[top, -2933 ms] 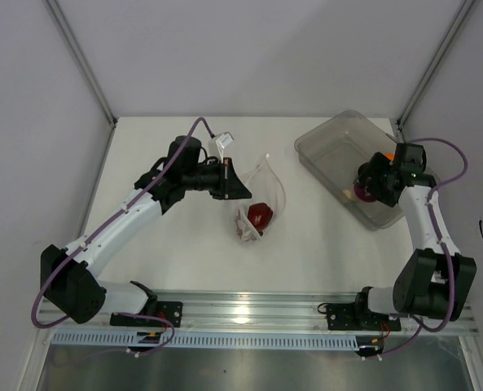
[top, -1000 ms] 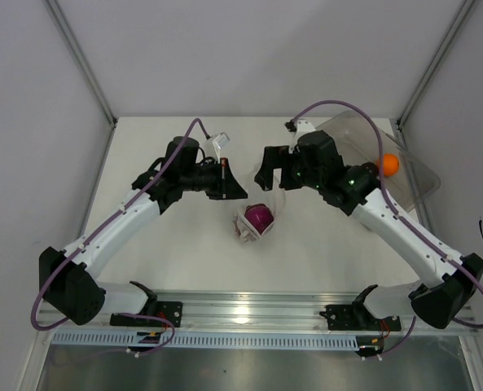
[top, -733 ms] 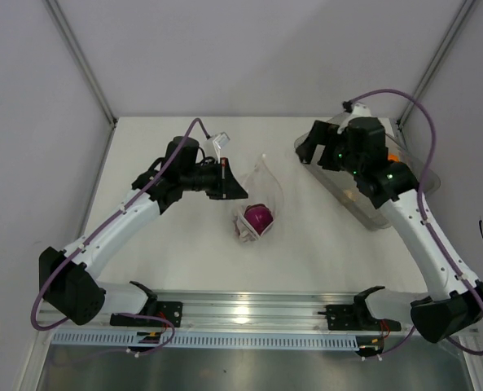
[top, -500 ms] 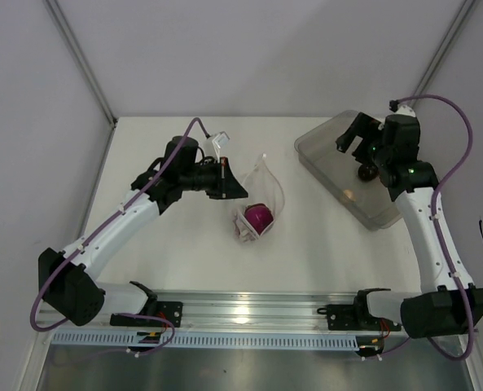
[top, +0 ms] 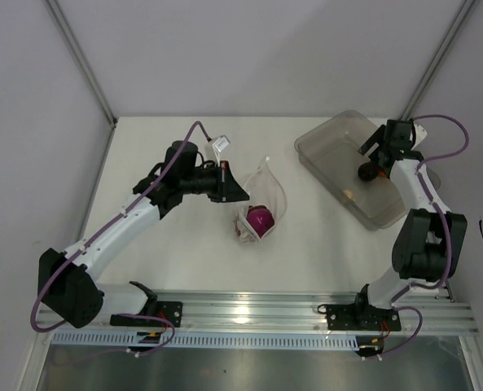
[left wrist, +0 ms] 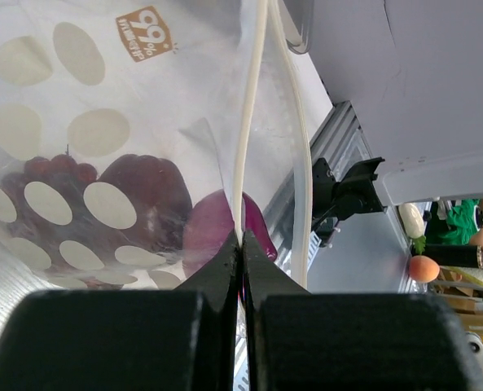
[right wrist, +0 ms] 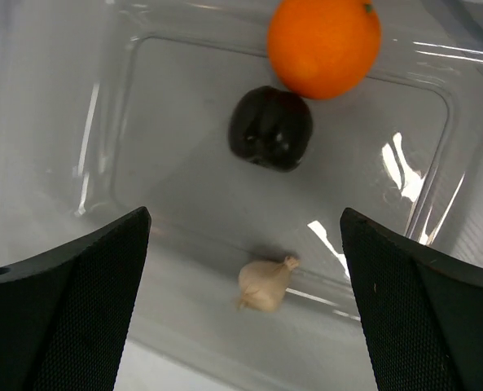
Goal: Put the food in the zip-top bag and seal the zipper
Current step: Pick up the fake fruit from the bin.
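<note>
Fingers (right wrist: pixel 62 309) of the right gripper (right wrist: pixel 245 216) are hanging spread over a probably slippery plum-like ball (right wrist: pixel 271 128) needing a mid-girth grip, while the left gripper (left wrist: pixel 241 244) is pinching the floppy zip-top bag (left wrist: pixel 103 122).

Looking down between the spread, empty fingers (right wrist: pixel 66 314) of the right gripper (right wrist: pixel 243 216), which fill the frame's 7 and 5 o'clock corners, into a clear rigid bin (right wrist: pixel 172 106) with rounded corners. An orange ball (right wrist: pixel 323 45) sits at 1 o'clock by the top edge, slightly blurred, and it meets a dark plum-like ball (right wrist: pixel 271 129) that lies just below it at its 7 o'clock, a little above the frame's centre. A small pale garlic-like bulb (right wrist: pixel 265 284) lies apart from both at 6 o'clock of the plum-like ball, on the bin floor between the two fingers.
</note>
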`<state>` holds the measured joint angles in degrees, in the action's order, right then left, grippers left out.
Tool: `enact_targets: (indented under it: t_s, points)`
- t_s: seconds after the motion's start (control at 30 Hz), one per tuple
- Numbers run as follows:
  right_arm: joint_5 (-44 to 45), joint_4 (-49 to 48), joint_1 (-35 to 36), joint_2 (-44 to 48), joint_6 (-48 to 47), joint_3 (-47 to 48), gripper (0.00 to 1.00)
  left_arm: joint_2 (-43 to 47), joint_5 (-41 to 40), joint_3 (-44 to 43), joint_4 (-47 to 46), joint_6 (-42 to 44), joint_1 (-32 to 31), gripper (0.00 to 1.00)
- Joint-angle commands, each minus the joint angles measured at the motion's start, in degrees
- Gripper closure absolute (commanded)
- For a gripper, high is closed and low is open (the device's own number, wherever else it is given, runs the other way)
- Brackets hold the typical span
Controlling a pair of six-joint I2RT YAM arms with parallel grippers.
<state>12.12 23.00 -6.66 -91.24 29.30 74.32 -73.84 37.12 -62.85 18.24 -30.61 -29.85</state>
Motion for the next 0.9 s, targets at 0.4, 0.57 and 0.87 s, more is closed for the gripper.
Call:
enact_targets:
  t_s: [0.4,0.57,0.87]
  points:
    - [17.9,-4.2,-3.7,-18.5,9.4,10.5,0.0,1.8,4.8,4.9,-8.9,-1.9,0.0,0.99]
    - [15.7,-7.4,-4.7,-22.1,8.2,11.7,0.01,1.7,5.1,5.1,-8.9,-1.8,0.0,0.99]
    - [15.7,-8.9,-5.3,-25.7,7.2,13.7,0.01,1.0,5.4,5.2,-9.2,-1.9,0.0,0.99]
